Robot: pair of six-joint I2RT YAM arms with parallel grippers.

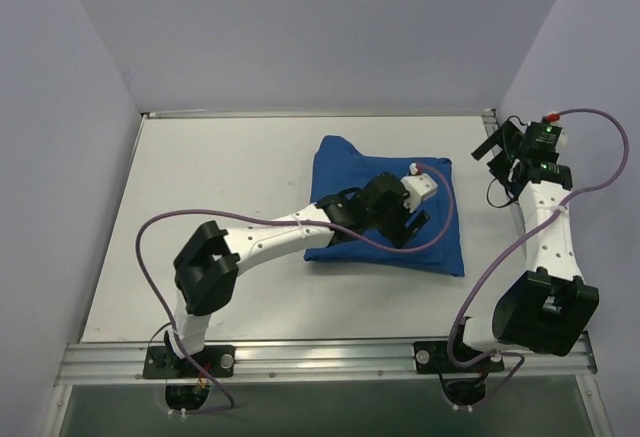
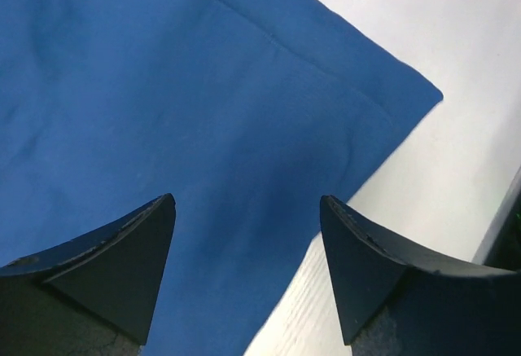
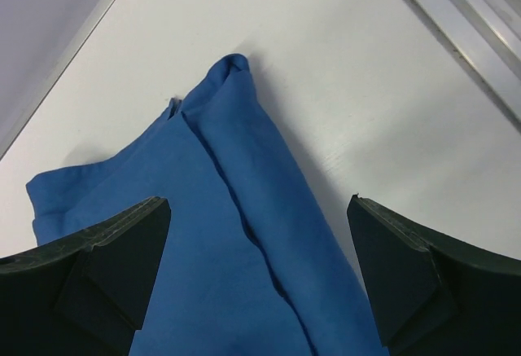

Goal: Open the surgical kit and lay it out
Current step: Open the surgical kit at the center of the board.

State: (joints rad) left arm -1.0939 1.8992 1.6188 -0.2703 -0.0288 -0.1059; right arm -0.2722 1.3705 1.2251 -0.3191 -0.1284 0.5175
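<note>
The royal-blue cloth wrap (image 1: pixel 345 162) lies folded shut as a bundle in the middle of the white table (image 1: pixel 220 177). The mesh tray and the instruments are hidden. My left gripper (image 1: pixel 412 225) is open just above the bundle's near right part. In the left wrist view (image 2: pixel 247 199) its open fingers straddle the cloth's edge, with the cloth (image 2: pixel 187 103) under it and a corner at the right. My right gripper (image 1: pixel 492 149) is open and empty at the back right, beyond the bundle. In the right wrist view (image 3: pixel 259 201) it faces a folded seam of the cloth (image 3: pixel 220 234).
A metal rail (image 1: pixel 320 357) with both arm bases runs along the near edge. Another rail (image 3: pixel 464 22) runs along the table's right side. Pale walls close the back and both sides. A purple cable (image 1: pixel 300 219) loops over the left arm.
</note>
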